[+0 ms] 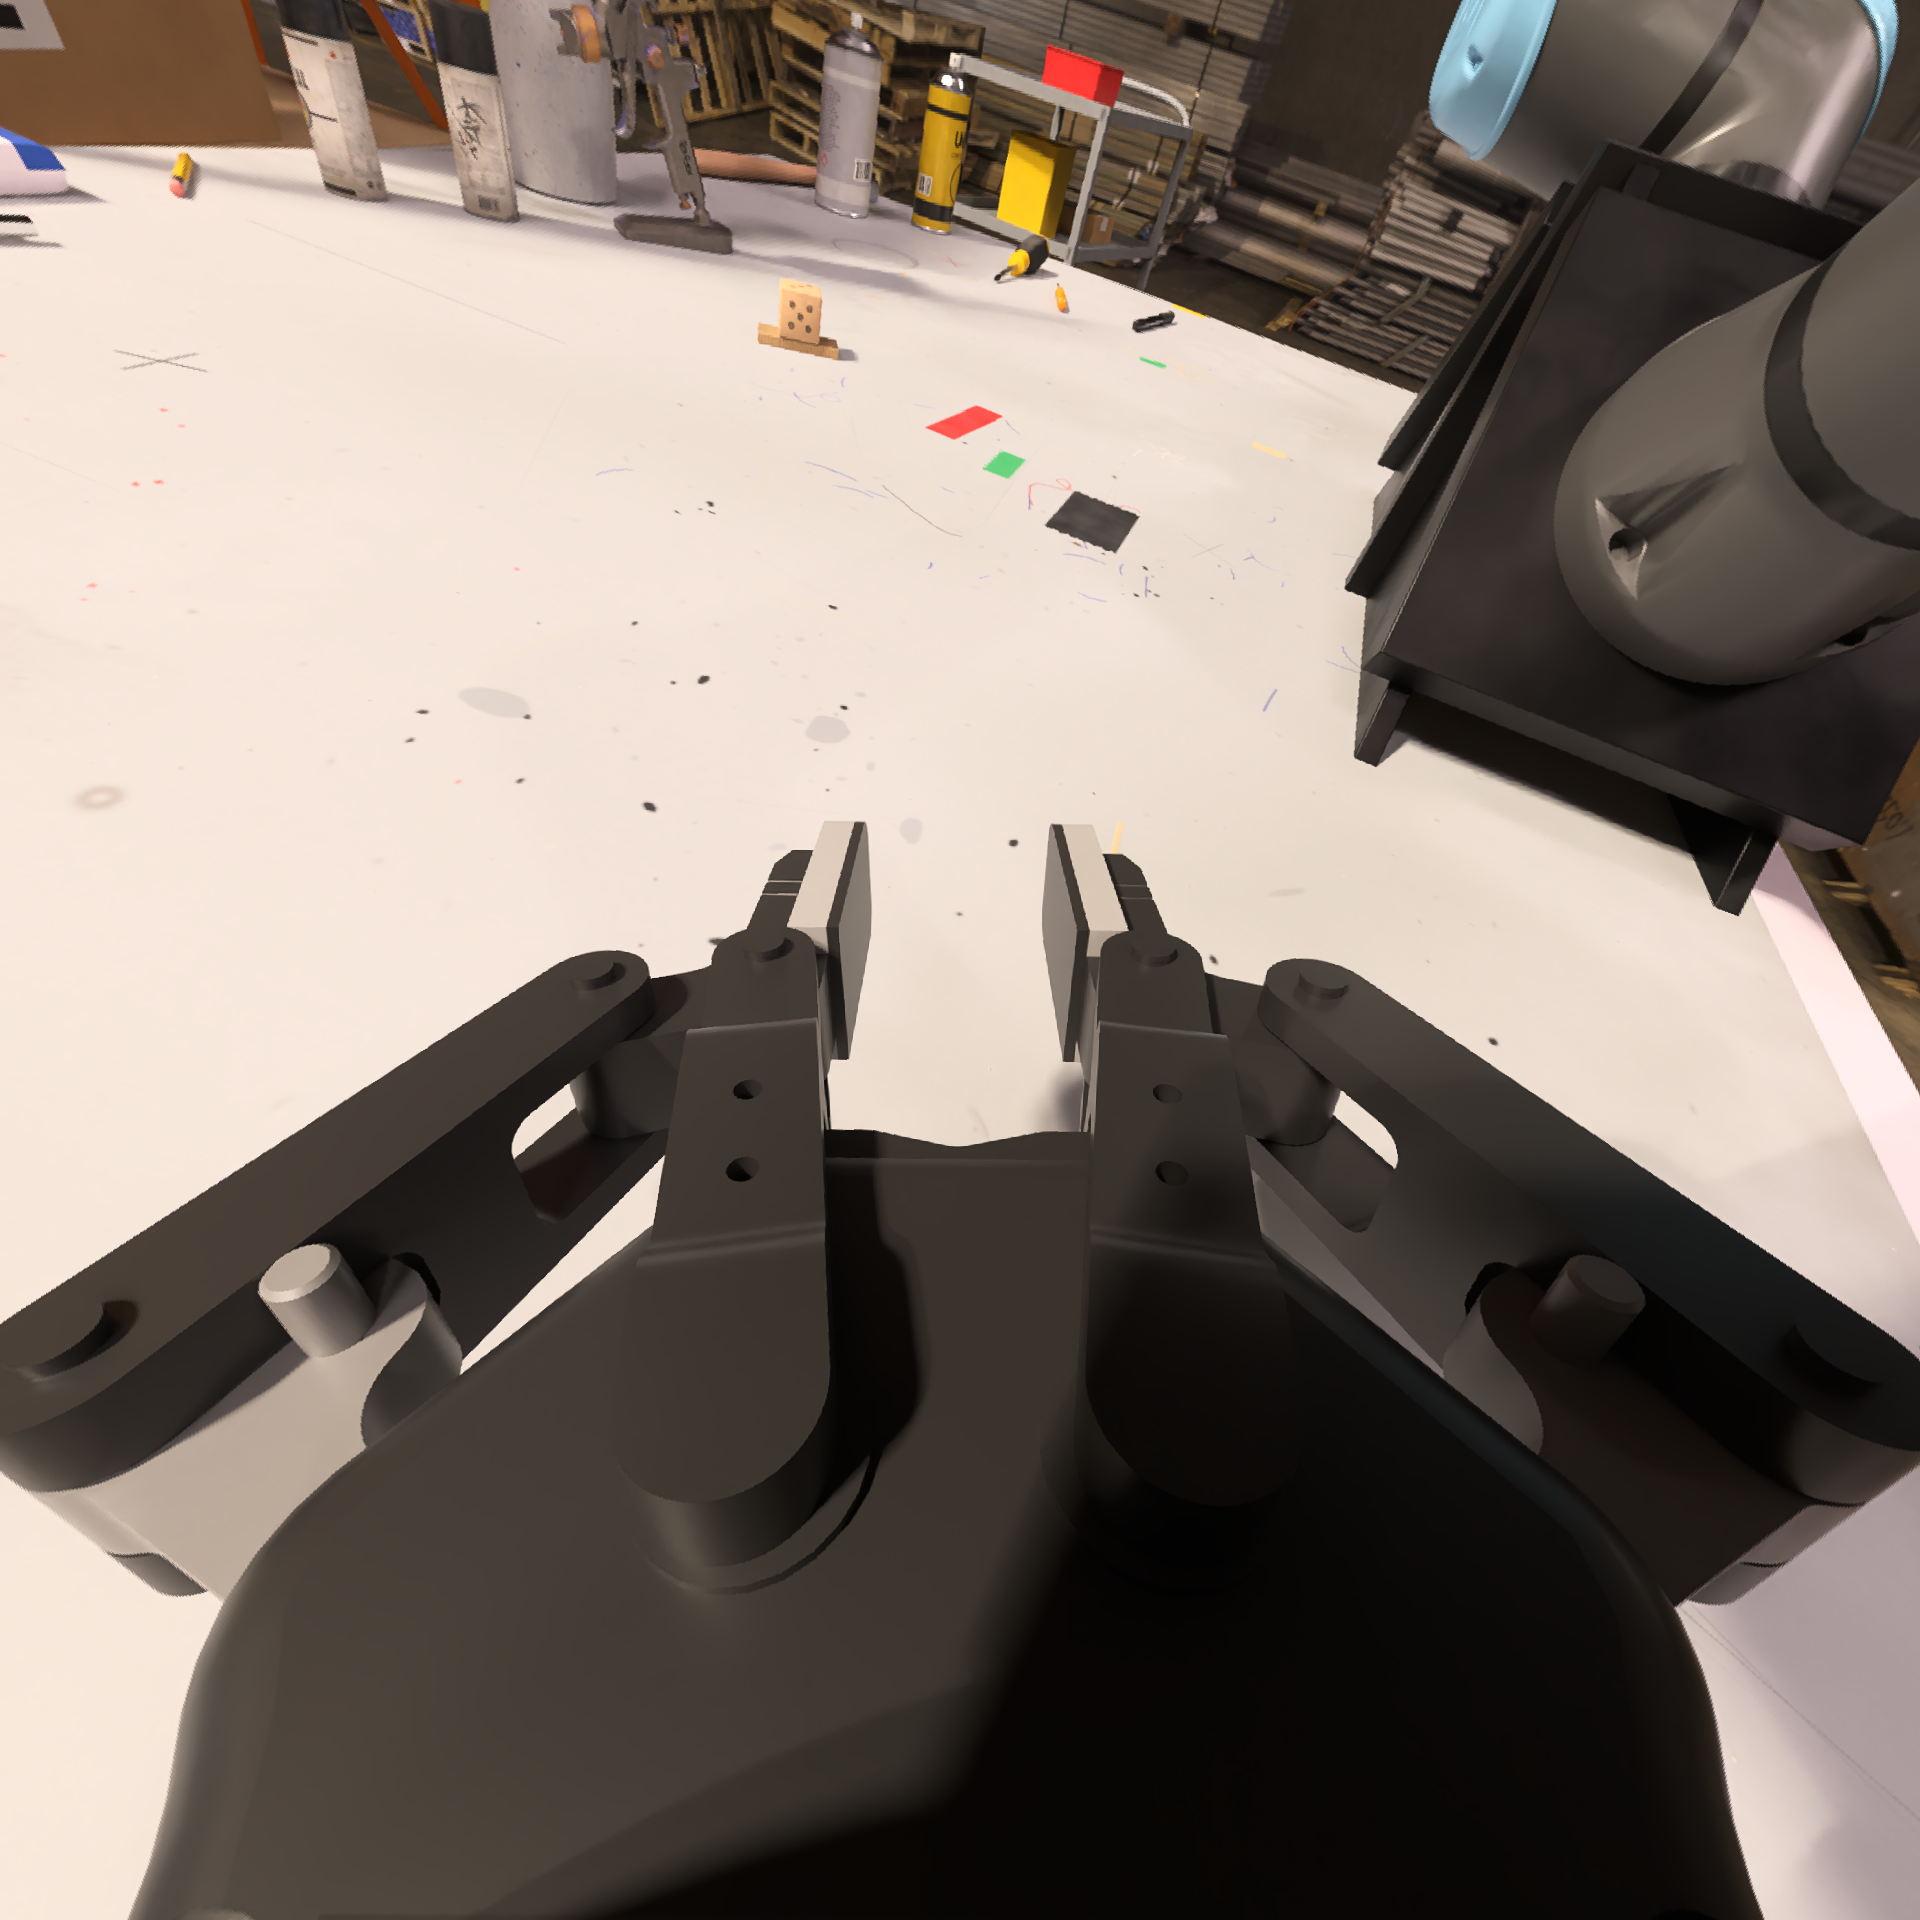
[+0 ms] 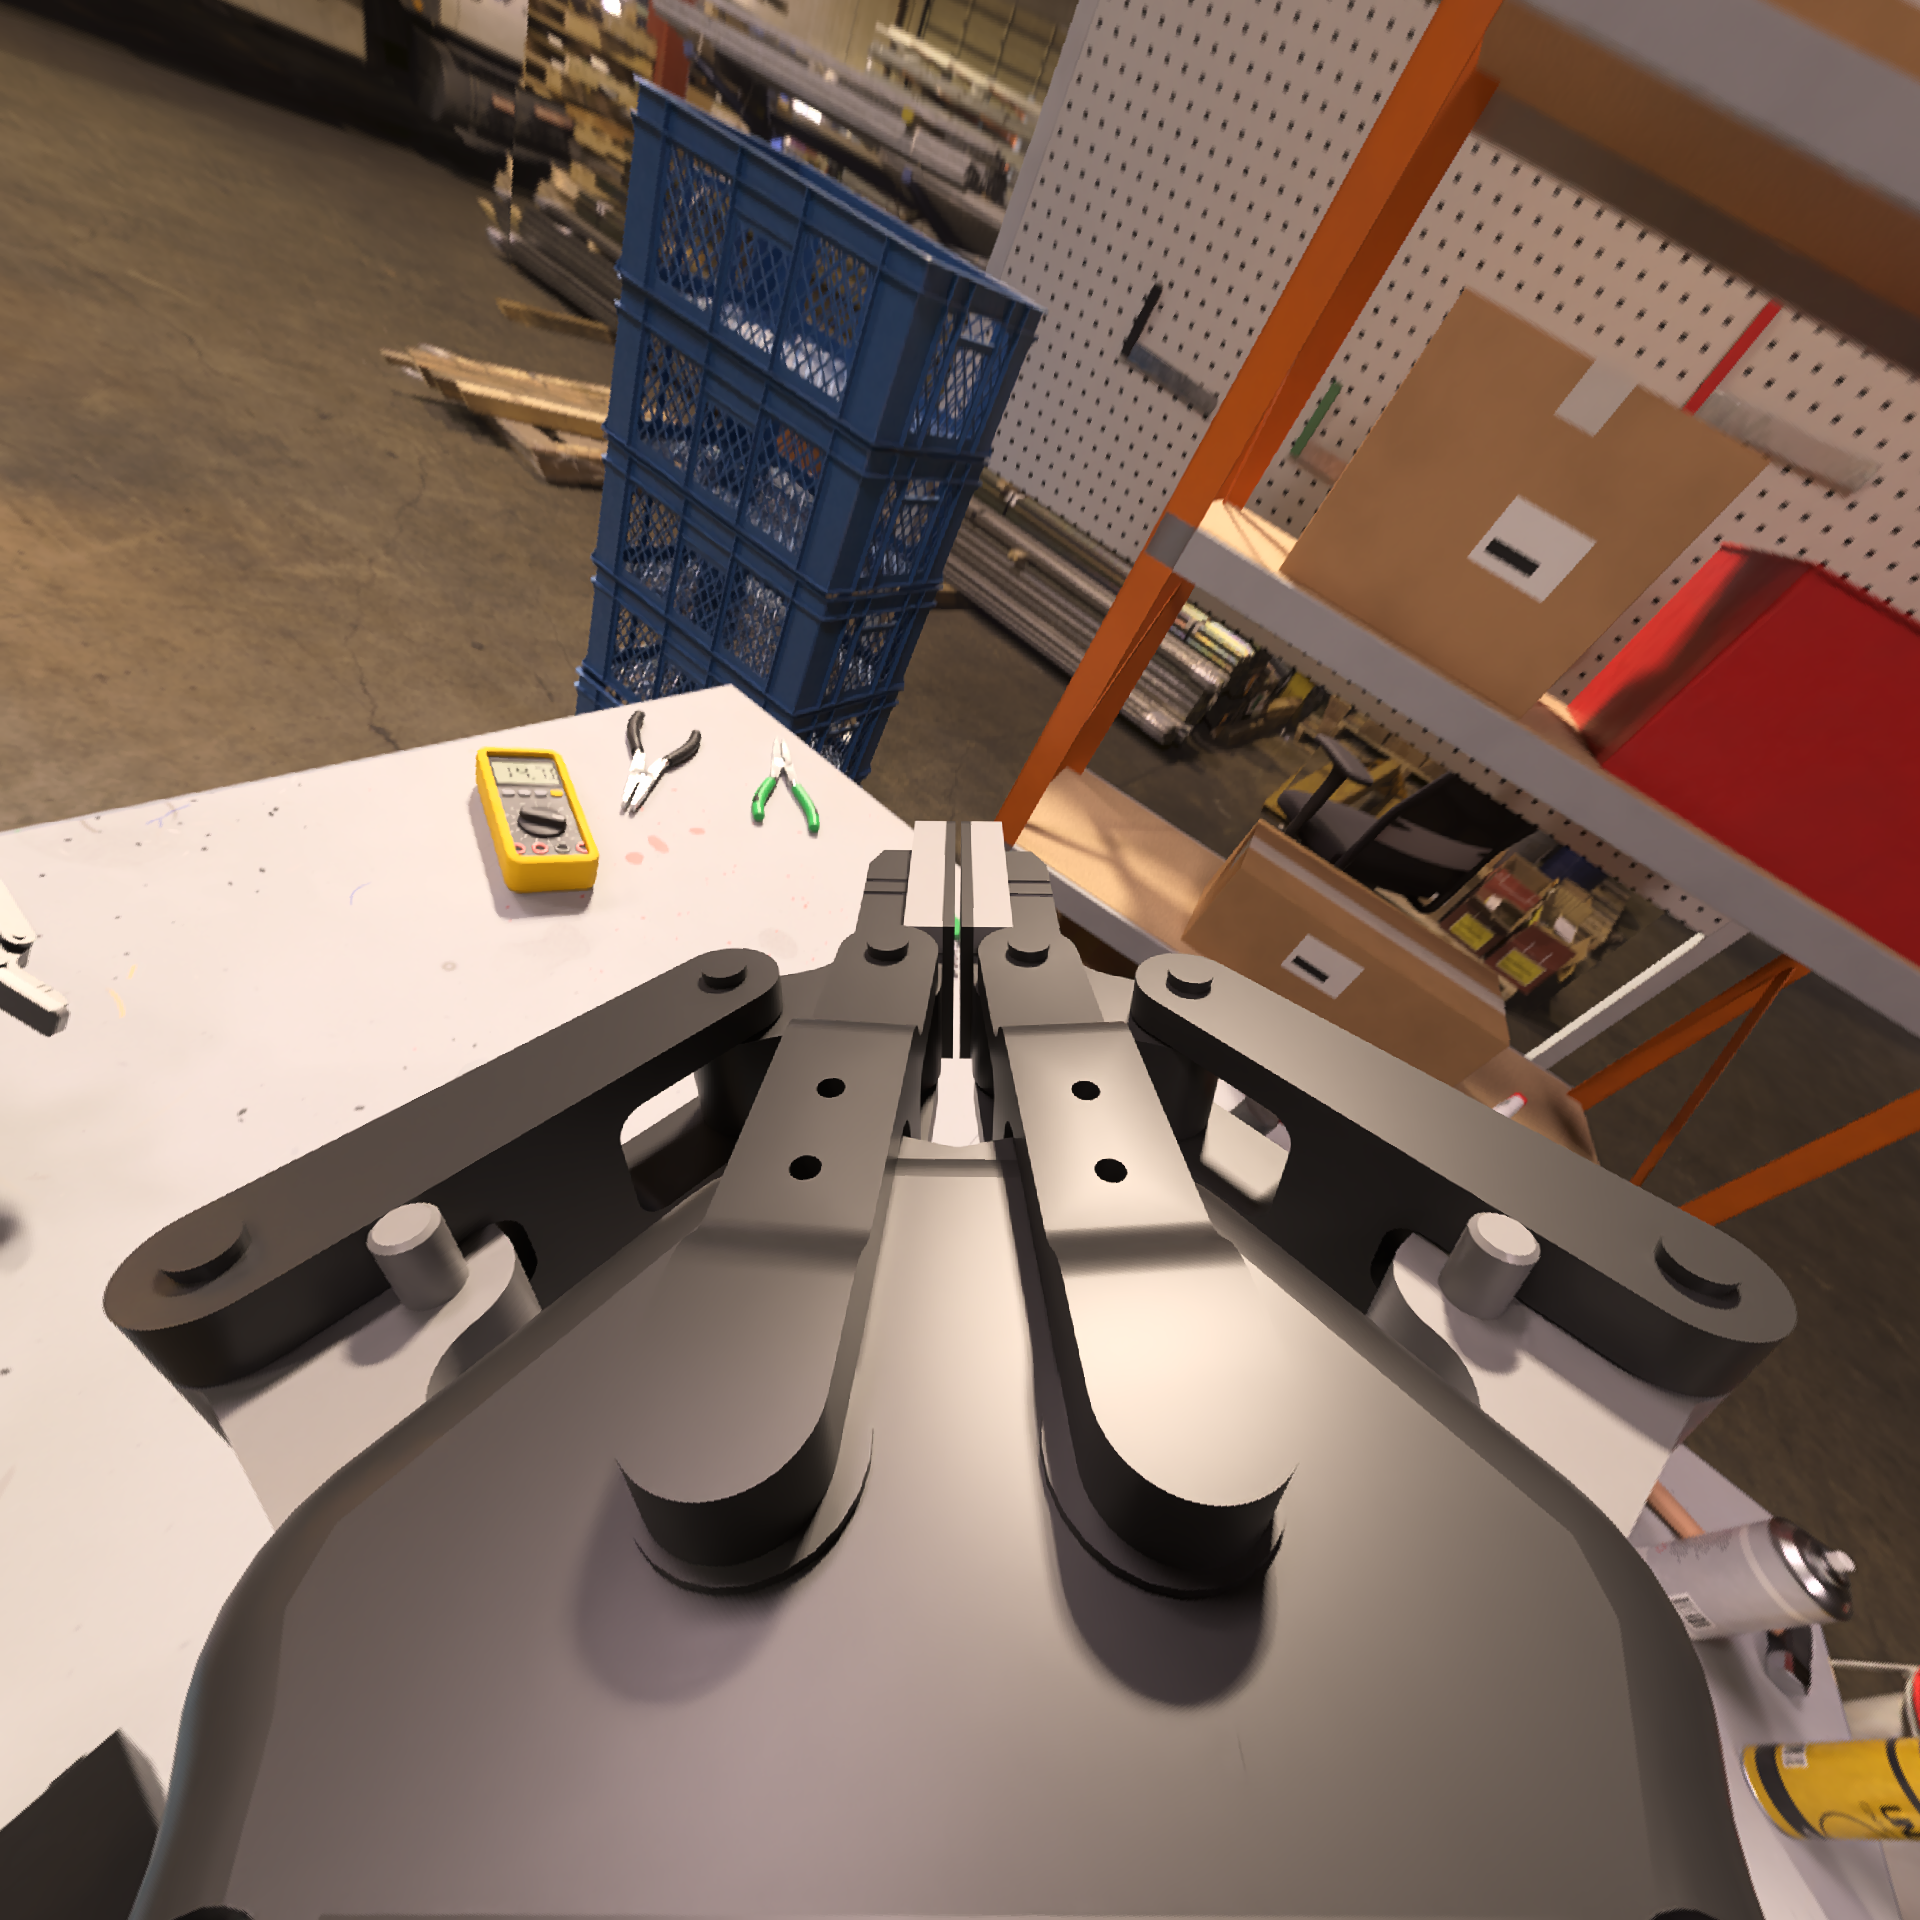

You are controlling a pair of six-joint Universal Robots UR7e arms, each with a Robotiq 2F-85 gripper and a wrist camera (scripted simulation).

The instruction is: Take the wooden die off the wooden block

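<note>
In the left wrist view a light wooden die (image 1: 800, 309) with black pips stands on a flat wooden block (image 1: 796, 342), far off on the white table. My left gripper (image 1: 956, 862) is open and empty, low over the table, well short of the die. In the right wrist view my right gripper (image 2: 957, 857) is shut with nothing between its pads, above the table's far corner. The die and block do not show in that view.
Spray cans (image 1: 849, 125), a spray gun (image 1: 665, 125) and a yellow can (image 1: 940, 151) line the far edge. Red (image 1: 963, 422), green (image 1: 1004, 464) and black (image 1: 1091, 520) patches lie right of the die. The other arm's base (image 1: 1662, 468) stands right. A multimeter (image 2: 535, 818) and pliers (image 2: 652, 764) lie near the right gripper.
</note>
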